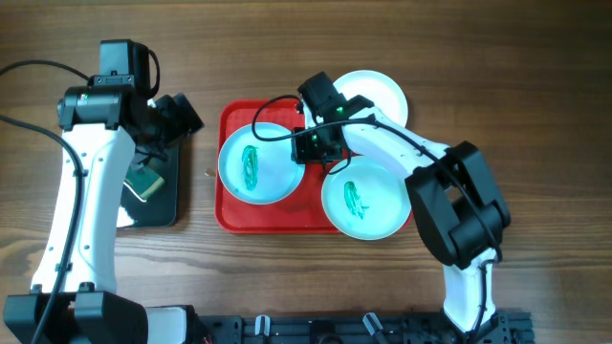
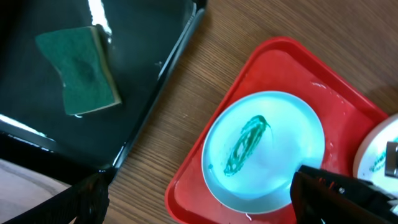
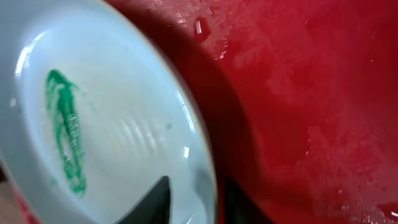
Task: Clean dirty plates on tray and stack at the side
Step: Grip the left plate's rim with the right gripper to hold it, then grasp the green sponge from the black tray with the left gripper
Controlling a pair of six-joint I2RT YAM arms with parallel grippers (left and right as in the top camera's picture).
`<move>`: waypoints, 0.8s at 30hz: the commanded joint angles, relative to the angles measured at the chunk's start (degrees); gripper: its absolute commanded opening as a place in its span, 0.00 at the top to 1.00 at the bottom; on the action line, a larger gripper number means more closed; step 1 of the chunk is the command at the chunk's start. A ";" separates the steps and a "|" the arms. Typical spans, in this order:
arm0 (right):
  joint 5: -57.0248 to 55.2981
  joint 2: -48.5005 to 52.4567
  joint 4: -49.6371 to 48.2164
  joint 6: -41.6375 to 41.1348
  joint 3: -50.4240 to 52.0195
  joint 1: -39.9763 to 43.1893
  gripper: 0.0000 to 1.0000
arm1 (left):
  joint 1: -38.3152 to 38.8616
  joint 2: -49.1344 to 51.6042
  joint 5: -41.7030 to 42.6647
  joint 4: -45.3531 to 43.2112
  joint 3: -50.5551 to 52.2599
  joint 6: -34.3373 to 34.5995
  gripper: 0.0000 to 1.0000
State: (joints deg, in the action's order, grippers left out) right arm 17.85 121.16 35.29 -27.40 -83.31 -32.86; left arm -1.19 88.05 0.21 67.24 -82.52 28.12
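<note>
Aqua plate (image 1: pixel 256 164) rim sits between the fingers of my right end effector (image 3: pixel 199 205), can't tell if clamped; left end effector (image 2: pixel 211 196) spread wide.

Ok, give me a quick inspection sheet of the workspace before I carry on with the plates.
Surface: wooden table, no spill seen on the wood.
Job's things: red tray holds three plates. The left plate and front-right plate each show a green smear. The back-right plate overhangs the tray's corner, its centre hidden by the right arm.
Clutter: black tray with a green sponge.
Grippers: left gripper open, holding nothing. Right gripper at the left plate's rim; open or shut cannot be told.
Cables: black cable runs off the left arm; a cable loop on the right arm hangs over the tray.
Surroundings: black rail at the near edge; otherwise nothing seen.
</note>
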 commanded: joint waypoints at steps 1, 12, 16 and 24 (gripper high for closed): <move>-5.16 2.69 -0.57 -2.73 -0.98 -1.16 0.78 | -1.36 0.70 -2.47 -0.15 -0.96 2.60 0.10; -9.35 3.17 -1.27 -2.60 -0.68 -2.05 0.96 | -5.25 1.84 -7.91 0.22 2.73 6.88 0.23; -9.38 3.17 -1.18 -2.47 -0.68 -2.05 0.96 | -8.66 4.22 -8.92 -0.52 7.06 13.14 0.28; -9.31 3.15 -1.44 -2.56 -0.68 -2.05 0.96 | -14.38 9.68 -9.07 -9.99 14.80 13.03 0.39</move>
State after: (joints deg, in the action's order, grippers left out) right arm 11.44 121.84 34.17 -29.76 -83.74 -34.46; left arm -14.48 96.07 -7.70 60.18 -70.26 39.92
